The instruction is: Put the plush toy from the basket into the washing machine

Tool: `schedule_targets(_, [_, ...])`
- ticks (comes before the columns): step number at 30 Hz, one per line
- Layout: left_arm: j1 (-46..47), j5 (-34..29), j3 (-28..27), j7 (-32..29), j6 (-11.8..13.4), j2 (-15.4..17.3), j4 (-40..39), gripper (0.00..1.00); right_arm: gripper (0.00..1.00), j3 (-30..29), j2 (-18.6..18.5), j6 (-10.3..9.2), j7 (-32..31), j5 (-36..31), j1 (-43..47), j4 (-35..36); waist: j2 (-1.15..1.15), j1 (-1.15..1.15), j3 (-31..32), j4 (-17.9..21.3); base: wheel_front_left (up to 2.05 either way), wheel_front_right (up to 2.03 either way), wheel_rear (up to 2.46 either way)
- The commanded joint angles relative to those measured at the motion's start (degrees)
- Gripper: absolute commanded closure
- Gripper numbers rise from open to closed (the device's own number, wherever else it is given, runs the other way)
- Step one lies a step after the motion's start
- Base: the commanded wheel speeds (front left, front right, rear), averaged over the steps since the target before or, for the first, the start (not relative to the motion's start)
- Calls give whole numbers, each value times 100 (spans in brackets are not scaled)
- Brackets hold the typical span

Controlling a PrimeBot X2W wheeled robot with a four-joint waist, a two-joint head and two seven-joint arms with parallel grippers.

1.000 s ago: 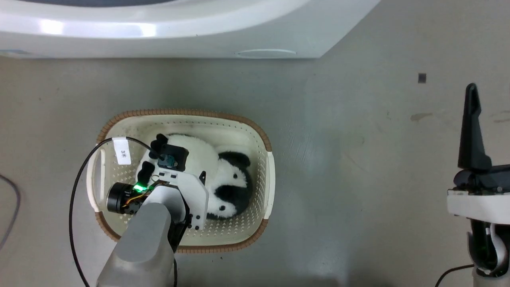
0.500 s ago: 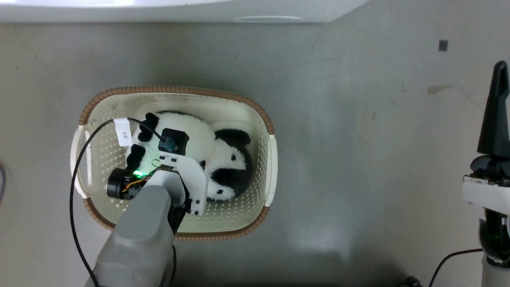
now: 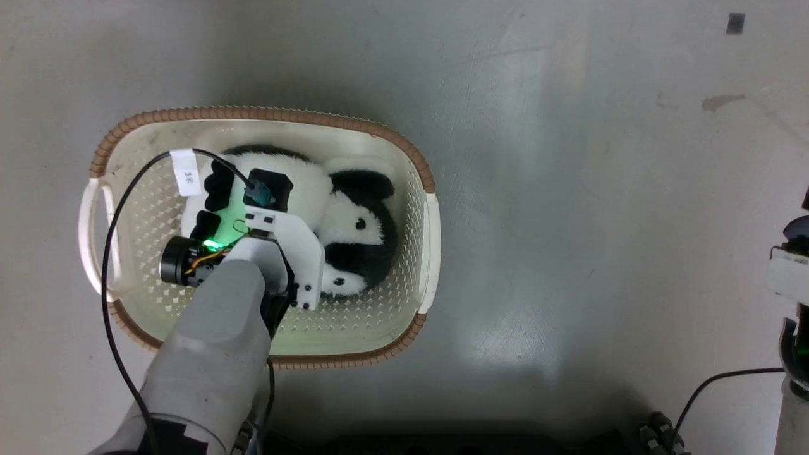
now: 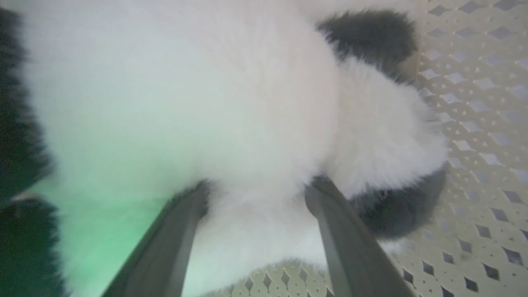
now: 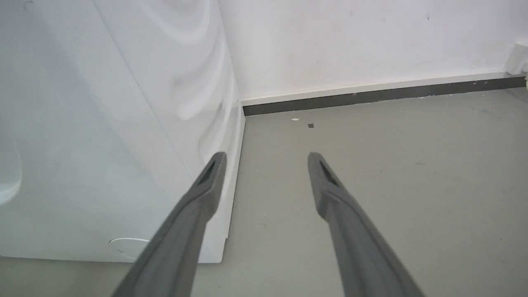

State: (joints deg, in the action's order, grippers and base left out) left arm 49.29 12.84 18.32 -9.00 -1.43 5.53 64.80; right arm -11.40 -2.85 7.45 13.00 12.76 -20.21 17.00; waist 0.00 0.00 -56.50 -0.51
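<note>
Relative to the earlier frames, the head camera had tipped downward, so the basket [image 3: 265, 114] appeared higher and larger in the head view, while the left forearm [image 3: 215, 354] remained reaching into it. The panda plush toy [image 3: 344, 215] lay inside the basket on the perforated bottom, its head toward the handle on the robot's right. The left gripper [image 4: 255, 189] was unclenched, its fingers parted and their tips sunk into the white fur of the toy's body. A green lamp [image 3: 218, 242] glowed on the wrist and tinted the fur. The right gripper [image 5: 266, 159] was released, its fingers spread with nothing between them. It hung above the grey floor [image 5: 412, 185], beside the white side panel of the washing machine [image 5: 103, 123], which stood near the wall [image 5: 350, 41].
</note>
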Motion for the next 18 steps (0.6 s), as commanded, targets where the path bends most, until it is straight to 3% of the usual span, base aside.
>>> schedule_targets(1, [44, 39, 50, -52, 3, 20, 197, 0, 0, -35, -2, 3, 54, 58, -132, 56, 0, 0, -49, 22, 0, 0, 0])
schedule_targets(8, [353, 170, 210, -164, 6, 14, 609, 0, 0, -148, -2, 3, 138, 196, -248, 143, 0, 0, -332, 24, 0, 0, 0])
schedule_targets(9, [395, 194, 233, -215, -10, 12, 668, 57, 0, -163, -2, 3, 150, 214, -267, 151, 0, 0, -375, 21, 0, 0, 0])
schedule_targets(10, [444, 203, 265, -220, -17, 19, 727, 70, 0, -180, -2, 3, 162, 242, -290, 160, 0, 0, -417, 21, 0, 0, 0])
schedule_targets(11, [484, 211, 300, -228, -40, 37, 786, 100, 0, -192, -2, 3, 174, 270, -314, 167, 0, 0, -458, 26, 0, 0, 0])
schedule_targets(18, [545, 278, 379, -149, -61, 120, 915, 100, 0, -227, -3, 3, 200, 369, -375, 154, 0, 0, -452, 65, 0, 0, 0])
